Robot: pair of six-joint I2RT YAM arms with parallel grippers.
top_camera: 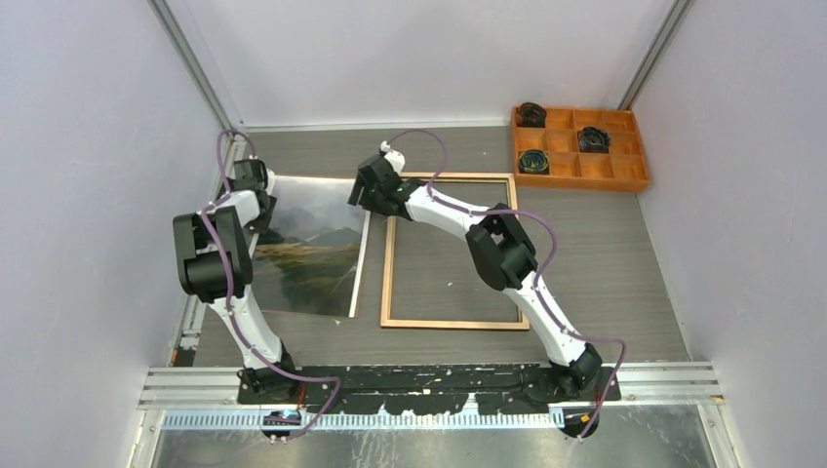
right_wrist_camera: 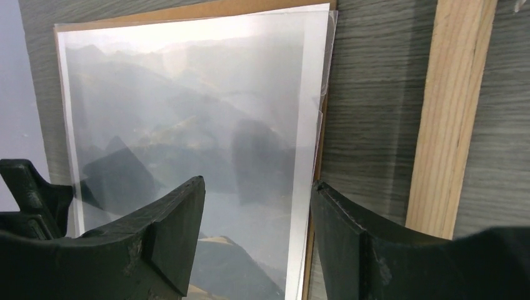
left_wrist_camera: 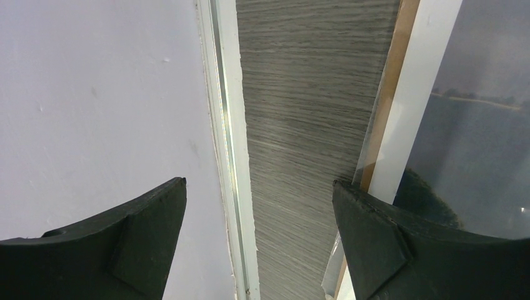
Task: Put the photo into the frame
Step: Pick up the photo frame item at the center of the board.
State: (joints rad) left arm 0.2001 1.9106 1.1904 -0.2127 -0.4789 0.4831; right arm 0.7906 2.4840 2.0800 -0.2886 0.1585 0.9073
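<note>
The photo (top_camera: 312, 255), a mountain landscape with a white border, lies flat on the table's left side on a brown backing panel (right_wrist_camera: 187, 11). A clear sheet lies over it. The frame (top_camera: 388, 263) lies back up to its right, with bare table showing through its opening. My right gripper (top_camera: 361, 192) is open and empty at the photo's far right corner. Its fingers (right_wrist_camera: 169, 237) straddle the photo's white right edge (right_wrist_camera: 306, 156), with the frame's wooden rail (right_wrist_camera: 450, 112) beside them. My left gripper (top_camera: 261, 216) is open and empty at the photo's far left edge (left_wrist_camera: 406, 125).
An orange compartment tray (top_camera: 624, 180) with dark rolls stands at the far right. The left wall and its metal rail (left_wrist_camera: 228, 156) run close beside my left gripper (left_wrist_camera: 259, 187). A strip of grey table (left_wrist_camera: 300, 125) separates the rail from the photo.
</note>
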